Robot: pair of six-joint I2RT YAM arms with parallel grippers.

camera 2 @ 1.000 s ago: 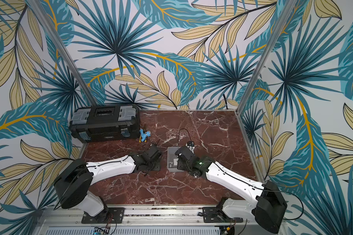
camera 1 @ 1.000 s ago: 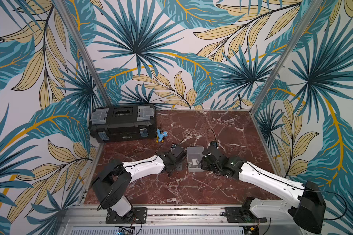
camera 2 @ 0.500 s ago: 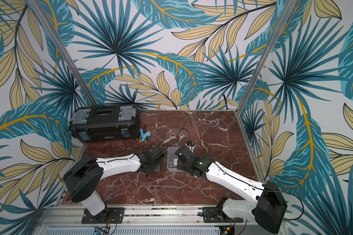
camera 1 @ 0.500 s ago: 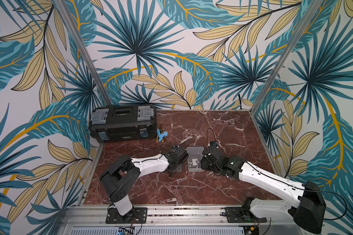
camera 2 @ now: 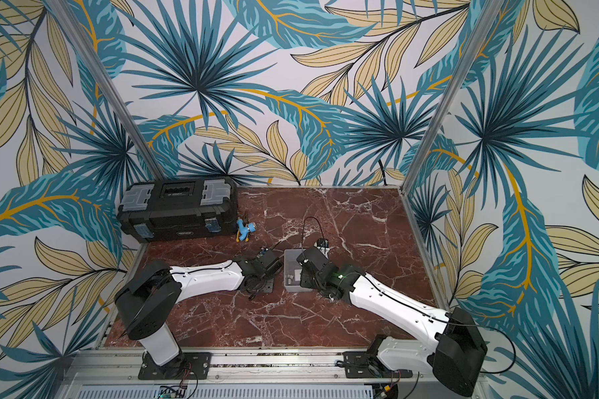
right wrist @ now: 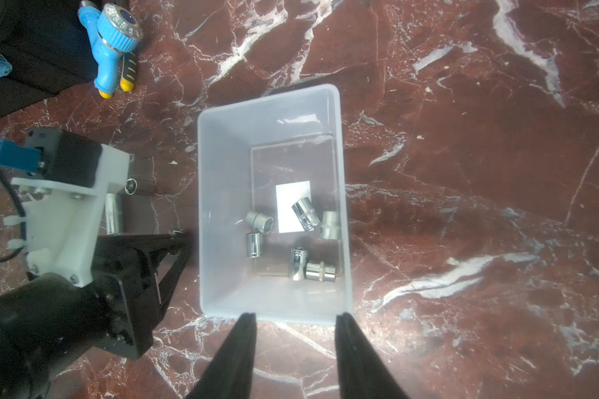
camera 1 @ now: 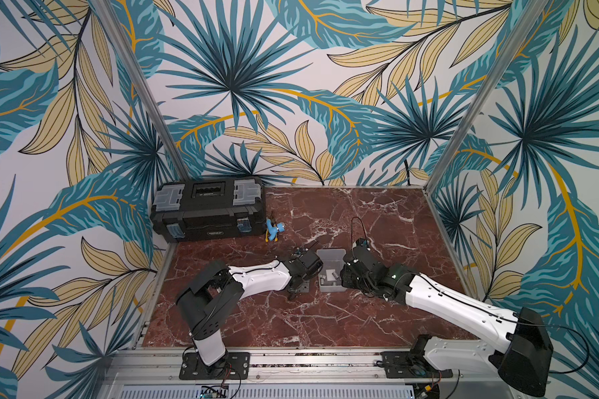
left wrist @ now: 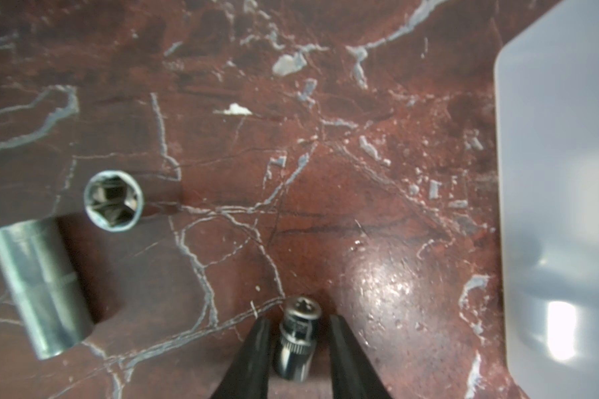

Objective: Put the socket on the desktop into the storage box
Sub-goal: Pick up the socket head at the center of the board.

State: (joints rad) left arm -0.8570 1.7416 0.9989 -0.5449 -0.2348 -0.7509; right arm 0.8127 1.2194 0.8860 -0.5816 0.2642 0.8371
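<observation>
Beside the translucent storage box (right wrist: 222,172), on the worktop (left wrist: 325,155) — left jaws spread narrowly about a small socket (left wrist: 296,336) lying there, apparently not quite touching it; two larger sockets (left wrist: 114,200) rest nearby; right jaws spread, empty, at the box's rim — six sockets (right wrist: 304,216) already inside

left tool (left wrist: 300,321): jaws seemingly just apart | right tool (right wrist: 296,316): jaws apart
</observation>
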